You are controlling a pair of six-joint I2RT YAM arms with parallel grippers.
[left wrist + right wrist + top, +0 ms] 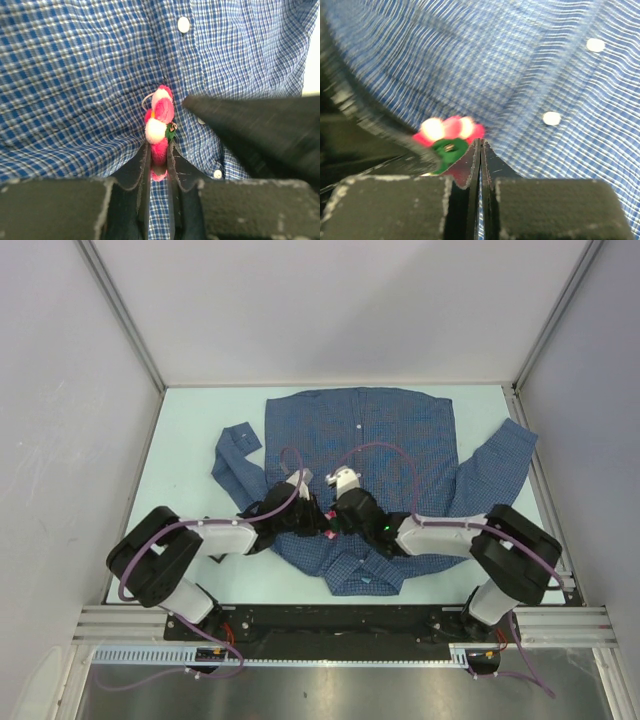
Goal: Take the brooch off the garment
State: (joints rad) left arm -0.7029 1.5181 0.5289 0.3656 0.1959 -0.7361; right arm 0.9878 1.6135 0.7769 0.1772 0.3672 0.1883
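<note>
The garment (390,435), a blue checked shirt, lies spread flat on the table. The brooch (160,117), pink-red petals with a green back piece, is held in the air above the shirt; it also shows in the top view (330,533) and the right wrist view (451,131). My left gripper (159,150) is shut on the brooch's lower petals. My right gripper (480,144) is shut with its tips above the shirt fabric right beside the brooch. In the top view both grippers meet over the shirt's upper front, left (312,518) and right (340,520).
White shirt buttons (183,24) (551,118) run along the strip near the brooch. The right gripper's finger (250,130) crosses the left wrist view. The shirt's sleeves (235,455) (500,465) lie out to both sides on the pale green table (190,430), which has walls round it.
</note>
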